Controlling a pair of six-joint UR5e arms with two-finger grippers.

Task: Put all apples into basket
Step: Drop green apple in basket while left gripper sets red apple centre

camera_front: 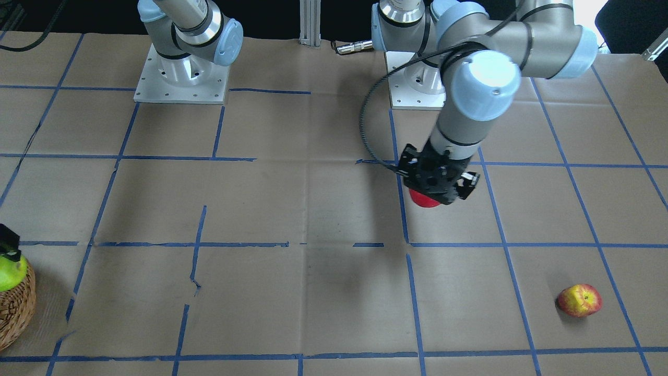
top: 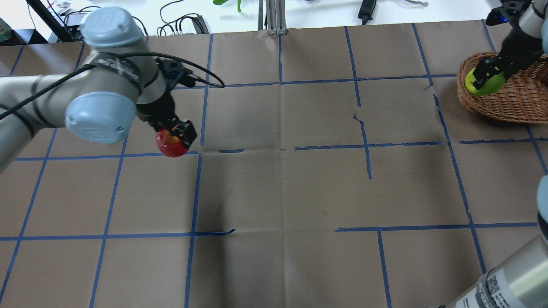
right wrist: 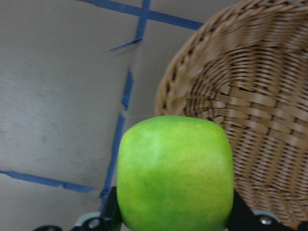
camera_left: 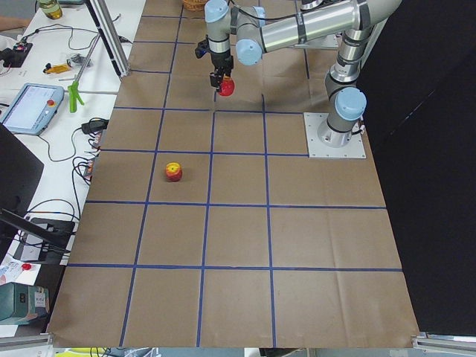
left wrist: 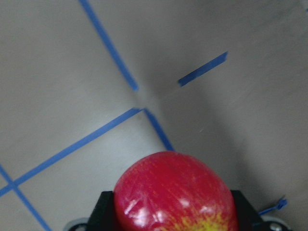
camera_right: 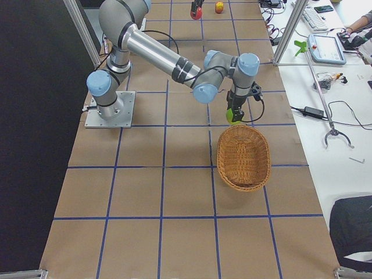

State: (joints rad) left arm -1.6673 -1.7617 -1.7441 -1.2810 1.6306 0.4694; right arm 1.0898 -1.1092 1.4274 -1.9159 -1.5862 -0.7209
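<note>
My left gripper [top: 180,133] is shut on the glossy deep red apple [top: 168,146] and holds it above the paper-covered table; the apple fills the bottom of the left wrist view [left wrist: 175,192]. My right gripper [top: 490,72] is shut on the lime green apple [top: 483,84] and holds it over the near rim of the wicker basket [top: 513,105]. In the right wrist view the green apple [right wrist: 174,173] hangs at the basket's [right wrist: 255,96] edge. The red apple with yellow patches [camera_front: 579,300] lies alone on the table, out of the overhead view.
Brown paper with a grid of blue tape [top: 280,149] covers the table. The arm bases [camera_front: 181,78] stand at the robot's edge. An aluminium post [top: 274,17] rises at the far edge. A bench with a teach pendant [camera_left: 31,108] and cables runs beside the table.
</note>
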